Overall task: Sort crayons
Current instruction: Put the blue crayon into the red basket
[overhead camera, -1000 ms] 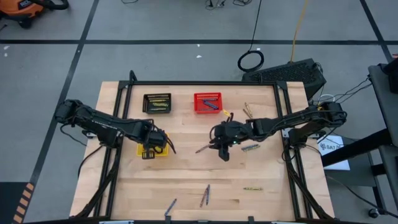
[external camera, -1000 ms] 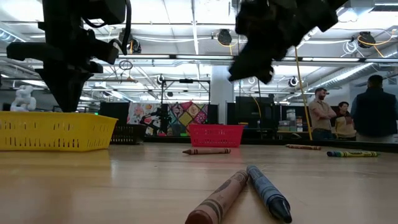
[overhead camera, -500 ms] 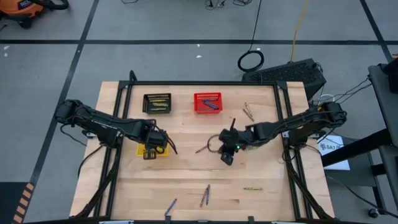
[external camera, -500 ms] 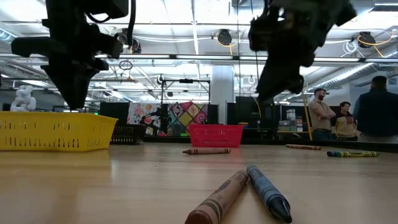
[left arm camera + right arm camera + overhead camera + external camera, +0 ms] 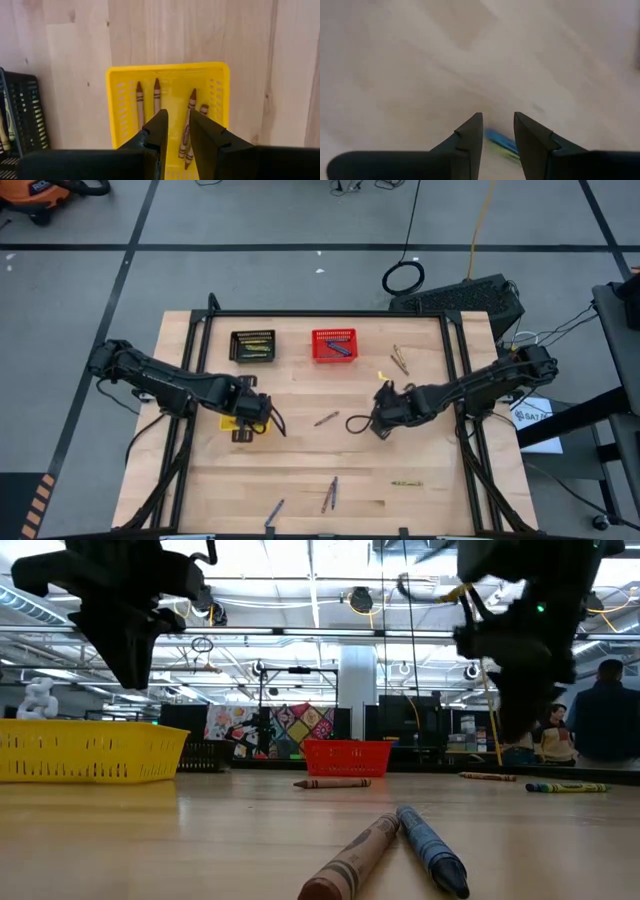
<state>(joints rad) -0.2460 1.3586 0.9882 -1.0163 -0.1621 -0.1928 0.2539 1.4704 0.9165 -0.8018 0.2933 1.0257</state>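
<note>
My left gripper (image 5: 252, 420) hangs over the yellow basket (image 5: 116, 100), open by a narrow gap and empty (image 5: 175, 120); several brown-orange crayons (image 5: 156, 97) lie in the basket. My right gripper (image 5: 383, 420) is open and empty above the table's middle right. A blue crayon (image 5: 501, 141) with a yellow-green one beside it lies on the wood just ahead of its fingertips (image 5: 497, 125). Loose crayons lie flat on the table: a brown one (image 5: 326, 418), a pair (image 5: 330, 493), a blue one (image 5: 275, 510) and a yellow-green one (image 5: 406, 482).
A black basket (image 5: 252, 345) with yellow-green crayons and a red basket (image 5: 333, 345) with blue ones stand at the far edge. Two more crayons (image 5: 400, 360) lie at the far right. People stand in the room beyond the table (image 5: 520, 725).
My right gripper has gone toward the table's right edge, from beside the brown crayon to above the blue and yellow-green crayons, and has come lower. My left gripper has risen a little over the yellow basket.
</note>
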